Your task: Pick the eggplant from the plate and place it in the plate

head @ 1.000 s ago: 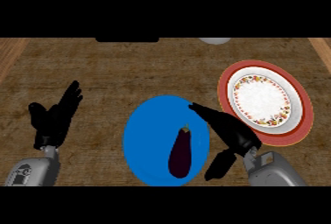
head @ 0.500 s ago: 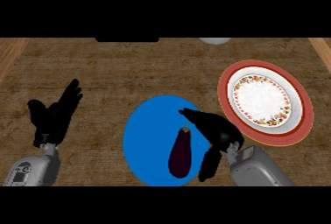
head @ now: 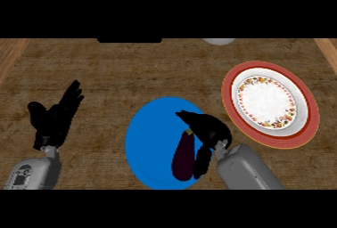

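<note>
The eggplant lies on the blue plate under the right hand, whose closure I cannot tell; gripped so near its stem end, it might tip out before reaching the patterned plate

My right hand covers the eggplant's upper end and right flank; contact I cannot judge; a pale round thing is cut off at the view's top.

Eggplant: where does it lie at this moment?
In the head view the eggplant lies on the blue plate, in its right half, close beside the right hand; the red-rimmed plate stands further right.
</note>
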Available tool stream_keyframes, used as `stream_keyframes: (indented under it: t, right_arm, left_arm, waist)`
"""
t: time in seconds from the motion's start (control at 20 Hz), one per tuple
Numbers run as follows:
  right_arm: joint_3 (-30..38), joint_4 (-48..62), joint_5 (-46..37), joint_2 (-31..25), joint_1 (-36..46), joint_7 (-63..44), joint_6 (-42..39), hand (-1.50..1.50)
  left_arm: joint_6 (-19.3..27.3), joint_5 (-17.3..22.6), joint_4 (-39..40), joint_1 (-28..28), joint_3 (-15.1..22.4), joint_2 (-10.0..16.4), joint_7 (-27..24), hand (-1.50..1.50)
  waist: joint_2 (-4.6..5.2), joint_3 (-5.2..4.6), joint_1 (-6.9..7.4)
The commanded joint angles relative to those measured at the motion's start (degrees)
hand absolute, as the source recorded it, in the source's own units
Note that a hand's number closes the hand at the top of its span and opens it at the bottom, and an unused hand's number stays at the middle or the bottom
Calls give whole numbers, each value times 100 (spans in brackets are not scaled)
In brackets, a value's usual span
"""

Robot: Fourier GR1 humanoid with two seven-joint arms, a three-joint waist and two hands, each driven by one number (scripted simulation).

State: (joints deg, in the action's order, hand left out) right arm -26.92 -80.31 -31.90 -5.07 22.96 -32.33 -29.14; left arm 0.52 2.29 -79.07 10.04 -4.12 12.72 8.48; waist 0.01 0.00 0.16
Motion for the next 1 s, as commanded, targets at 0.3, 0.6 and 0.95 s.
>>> stream_keyframes:
  t: [0.3,0.6,0.95]
  right_arm:
    - [266,410,-605,82,41,498,-476,-150]
    - [-97,1191,-674,411,337,1120,-417,150]
    - [1,997,-752,492,158,1280,-77,150]
  left_arm:
    - [-53,-101,-316,-105,-116,-84,150,0]
    - [-104,-61,-97,152,-160,-73,170,0]
    - [73,-304,-317,-164,18,-289,75,0]
  waist:
    - [-2,0,-1]
    - [16,1,31]
    - [4,1,20]
